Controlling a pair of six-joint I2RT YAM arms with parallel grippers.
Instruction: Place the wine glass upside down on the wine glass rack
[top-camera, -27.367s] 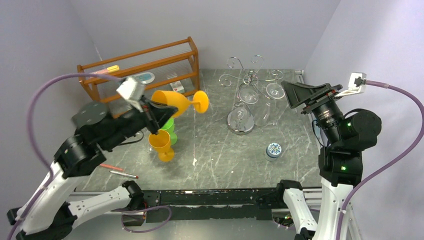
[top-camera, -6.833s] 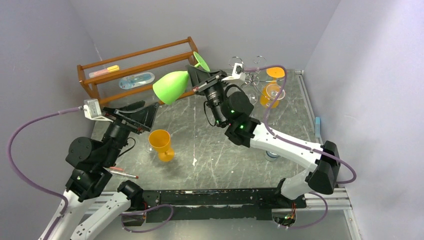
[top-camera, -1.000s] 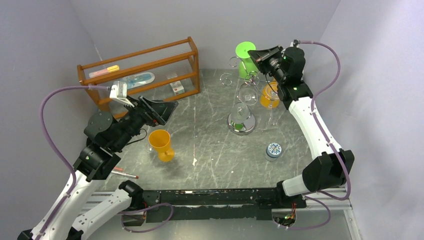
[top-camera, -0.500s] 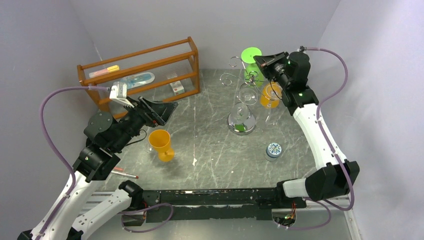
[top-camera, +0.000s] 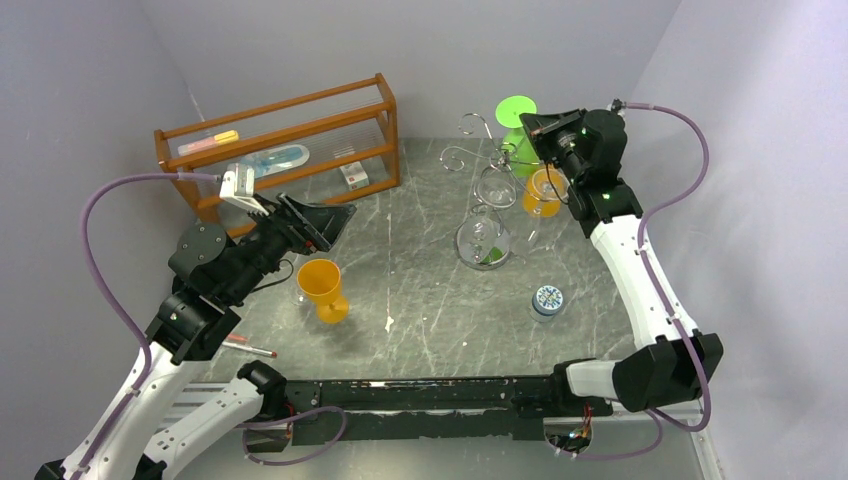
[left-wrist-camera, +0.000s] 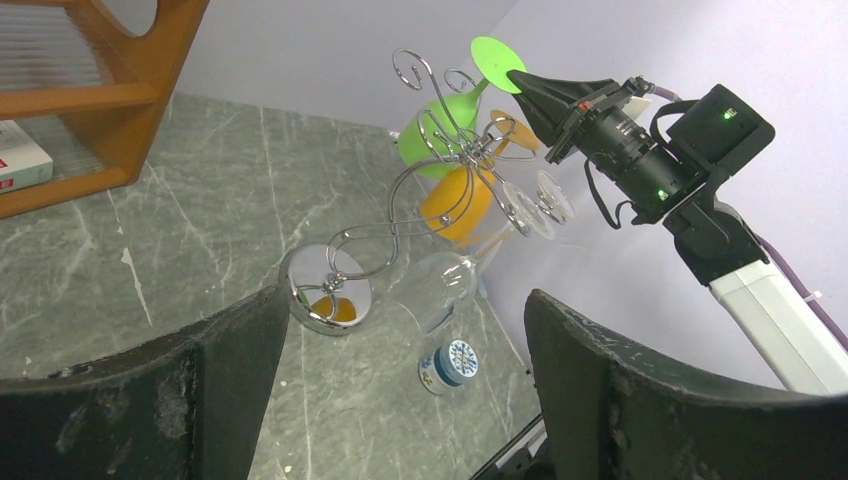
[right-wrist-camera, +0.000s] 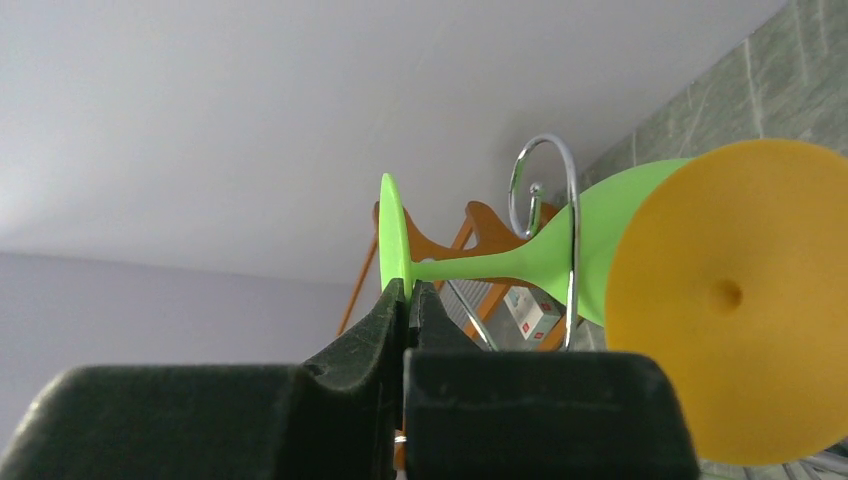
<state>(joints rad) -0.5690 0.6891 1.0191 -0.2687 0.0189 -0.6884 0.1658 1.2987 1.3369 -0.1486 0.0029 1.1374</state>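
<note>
A green wine glass (top-camera: 517, 112) hangs foot-up, bowl down, at the back right of the silver wine glass rack (top-camera: 481, 243). My right gripper (top-camera: 531, 123) is shut on the rim of the glass's foot (right-wrist-camera: 391, 232). In the right wrist view a chrome loop (right-wrist-camera: 545, 148) of the rack crosses the green stem (right-wrist-camera: 480, 266); I cannot tell whether the glass rests on it. An orange glass (top-camera: 541, 192) and a clear glass (top-camera: 495, 186) hang upside down on the rack. My left gripper (top-camera: 335, 221) stands open over the table's left side, with nothing between its fingers (left-wrist-camera: 150, 400).
An orange goblet (top-camera: 322, 286) stands upright on the table below the left gripper. The orange-brown wooden shelf (top-camera: 290, 135) stands at the back left. A small blue tin (top-camera: 547, 299) lies right of centre. Pens (top-camera: 240, 346) lie near the front left edge.
My right gripper has carried the green glass to the right, from behind the rack's middle to its back right side. The left arm has moved a little lower and its gripper has opened.
</note>
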